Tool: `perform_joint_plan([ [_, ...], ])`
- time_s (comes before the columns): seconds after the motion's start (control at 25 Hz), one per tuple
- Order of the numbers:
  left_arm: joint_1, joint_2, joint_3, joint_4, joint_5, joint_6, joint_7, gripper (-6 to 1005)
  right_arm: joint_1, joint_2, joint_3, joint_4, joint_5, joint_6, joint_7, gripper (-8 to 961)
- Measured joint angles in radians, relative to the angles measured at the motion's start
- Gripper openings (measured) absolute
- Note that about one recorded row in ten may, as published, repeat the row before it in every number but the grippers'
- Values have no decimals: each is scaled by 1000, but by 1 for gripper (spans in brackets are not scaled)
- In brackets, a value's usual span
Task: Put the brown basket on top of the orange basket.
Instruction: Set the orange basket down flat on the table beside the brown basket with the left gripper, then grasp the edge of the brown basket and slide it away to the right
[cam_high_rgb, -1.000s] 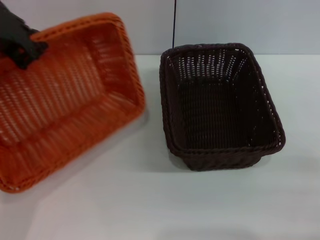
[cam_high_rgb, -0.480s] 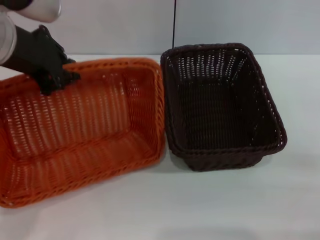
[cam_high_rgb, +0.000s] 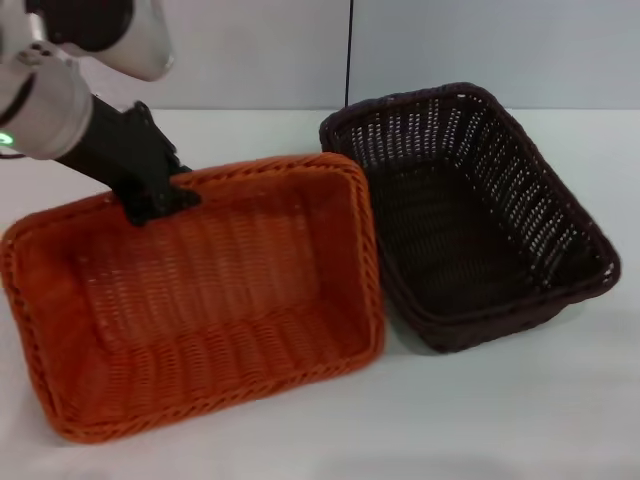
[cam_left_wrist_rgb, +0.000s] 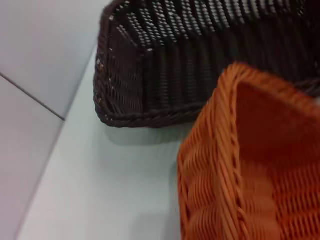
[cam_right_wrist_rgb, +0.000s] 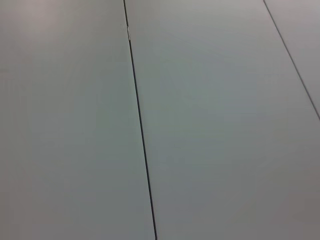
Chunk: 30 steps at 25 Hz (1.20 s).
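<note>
Currently the far rim of the orange basket is gripped by the left gripper, whose fingers are closed over the braided edge. On the white table, the brown basket is found just right of the orange basket, its left side pressed against the orange rim and its body skewed. Only a grey panelled wall is shown by the right wrist camera.

Light is even and soft, from overhead. The orange basket casts a faint shadow toward six o'clock on the white table. The left wrist view blurs the orange weave close up; glare is negligible.
</note>
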Motion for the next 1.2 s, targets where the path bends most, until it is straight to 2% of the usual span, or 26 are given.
perform_joint_plan([
  [0.08, -30, 4, -2, 88, 1, 32, 9, 200, 0, 0, 0, 0, -1, 0, 0, 816],
  [0.2, -47, 2, 1, 151, 5, 76, 22, 206, 2, 0, -1, -2, -5, 0, 0, 816],
  [0.52, -48, -3, 20, 148, 12, 185, 26, 221, 0, 0, -1, -5, -8, -6, 0, 816],
  [0.88, -37, -7, 42, 128, 17, 278, 14, 604, -10, 2, -1, -2, -8, -9, 0, 815],
  [0.96, 11, -10, 59, 67, 17, 420, -34, 670, -11, 2, -1, -2, -8, -11, 0, 815],
  [1.0, 68, -11, 90, 16, 22, 568, -91, 690, -11, 2, -1, -3, -8, -12, 0, 815],
  [1.04, 89, -11, 103, 1, 22, 628, -113, 709, -11, 2, -1, -3, -8, -13, 0, 815],
  [1.16, 252, -10, 192, -76, 22, 1026, -236, 767, -11, 2, 0, -5, -8, -22, 0, 815],
  [1.2, 326, -9, 235, -92, 17, 1195, -279, 768, -11, 2, 0, -5, -8, -27, 0, 815],
])
